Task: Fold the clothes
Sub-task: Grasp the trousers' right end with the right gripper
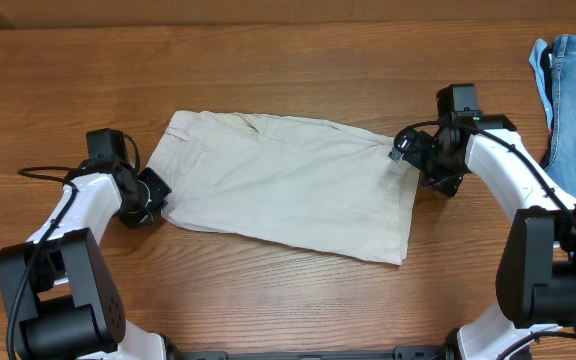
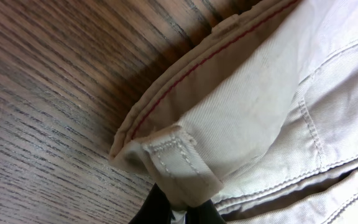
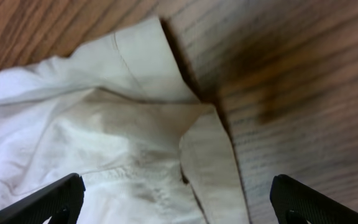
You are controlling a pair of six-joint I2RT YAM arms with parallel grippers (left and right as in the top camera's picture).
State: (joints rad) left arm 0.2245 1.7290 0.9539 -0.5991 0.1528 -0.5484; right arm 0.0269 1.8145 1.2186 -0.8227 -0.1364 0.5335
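The beige shorts (image 1: pixel 288 185) lie flat on the wooden table, waistband to the left, leg hems to the right. My left gripper (image 1: pixel 150 195) is at the lower left waistband corner and is shut on it; the left wrist view shows the folded waistband corner with a belt loop (image 2: pixel 179 165) pinched between the dark fingers (image 2: pixel 178 214). My right gripper (image 1: pixel 406 150) is at the upper right hem corner, open; in the right wrist view its fingers (image 3: pixel 179 205) straddle the hem corner (image 3: pixel 207 155) without closing on it.
Blue denim jeans (image 1: pixel 573 100) lie at the right edge of the table. Wooden tabletop (image 1: pixel 268 300) surrounds the shorts. A black cable (image 1: pixel 43 172) trails from the left arm.
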